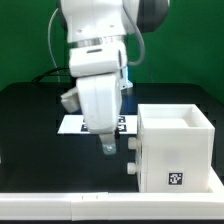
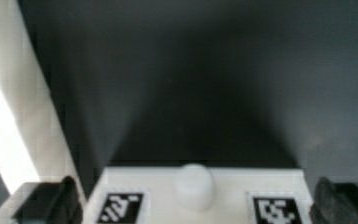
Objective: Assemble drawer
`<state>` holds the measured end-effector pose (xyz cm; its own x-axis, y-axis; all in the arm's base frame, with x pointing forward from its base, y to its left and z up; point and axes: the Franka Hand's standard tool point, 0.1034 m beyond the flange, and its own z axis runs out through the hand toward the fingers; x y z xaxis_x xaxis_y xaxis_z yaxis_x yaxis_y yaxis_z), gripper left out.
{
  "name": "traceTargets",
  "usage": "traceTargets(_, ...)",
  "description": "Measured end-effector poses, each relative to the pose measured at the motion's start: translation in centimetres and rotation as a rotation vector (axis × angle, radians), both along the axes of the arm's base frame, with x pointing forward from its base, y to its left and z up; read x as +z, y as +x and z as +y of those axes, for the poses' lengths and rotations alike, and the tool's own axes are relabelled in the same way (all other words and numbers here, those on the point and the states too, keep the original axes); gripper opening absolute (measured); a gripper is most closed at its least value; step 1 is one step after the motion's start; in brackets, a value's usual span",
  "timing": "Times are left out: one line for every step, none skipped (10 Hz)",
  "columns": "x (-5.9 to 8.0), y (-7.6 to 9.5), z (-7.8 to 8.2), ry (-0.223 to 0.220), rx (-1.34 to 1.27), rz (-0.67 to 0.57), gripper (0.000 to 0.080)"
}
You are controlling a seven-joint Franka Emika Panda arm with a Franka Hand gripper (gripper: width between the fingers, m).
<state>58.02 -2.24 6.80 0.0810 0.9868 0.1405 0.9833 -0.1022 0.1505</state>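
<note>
The drawer's white cube shell stands at the exterior view's right, a tag on its near face. Two small knobs stick out of its left side, where the trays sit. My gripper points down just left of that side, level with the upper knob. In the wrist view a white tray front with two tags and a round knob lies between my two dark fingers. The fingers stand wide apart on either side of it. I cannot tell whether they touch it.
The marker board lies flat on the black table behind my arm. A white rim runs along the table's front edge and shows as a white strip in the wrist view.
</note>
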Motion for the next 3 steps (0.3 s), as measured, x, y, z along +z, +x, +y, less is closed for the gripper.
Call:
traceTargets(-0.12,-0.07,-0.38,0.000,-0.003,0.002,0.0649)
traceTargets(-0.14,-0.06,-0.17,0.001,0.000,0.002,0.0649)
traceTargets(-0.15,-0.07,-0.19,0.001,-0.001,0.002,0.0649)
